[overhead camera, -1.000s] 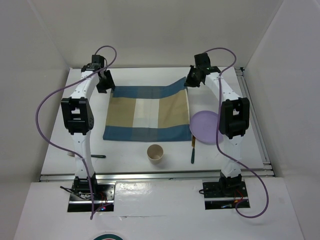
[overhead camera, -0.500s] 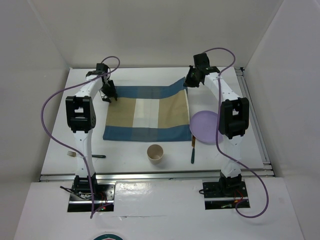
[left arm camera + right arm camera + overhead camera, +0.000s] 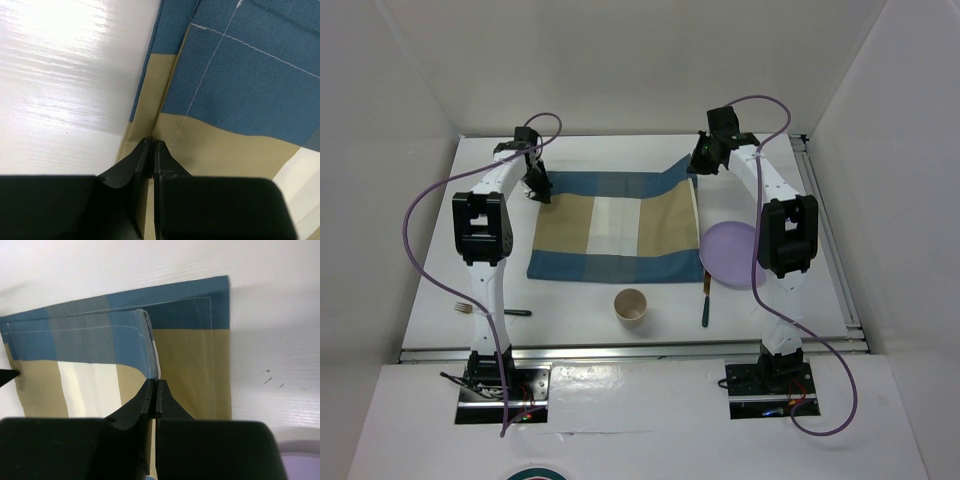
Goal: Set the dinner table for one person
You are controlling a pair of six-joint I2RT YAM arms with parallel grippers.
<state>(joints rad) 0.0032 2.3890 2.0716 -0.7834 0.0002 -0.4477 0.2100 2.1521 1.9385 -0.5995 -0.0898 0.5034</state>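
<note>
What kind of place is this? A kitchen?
Probably a robot test lab, not a kitchen: a left arm and right arm bolted to the table, bare white walls boxing it in, one placemat laid out.

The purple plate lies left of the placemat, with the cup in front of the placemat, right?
No, the plate lies right of the placemat, as the top view shows. The cup does stand in front of it.

Dinner table (image 3: 430, 290): plain white. Placemat (image 3: 615, 228): blue and tan checks, cream centre stripe. Plate (image 3: 728, 255): lilac. Cup (image 3: 631, 305): beige. Cables (image 3: 406, 228): purple.
</note>
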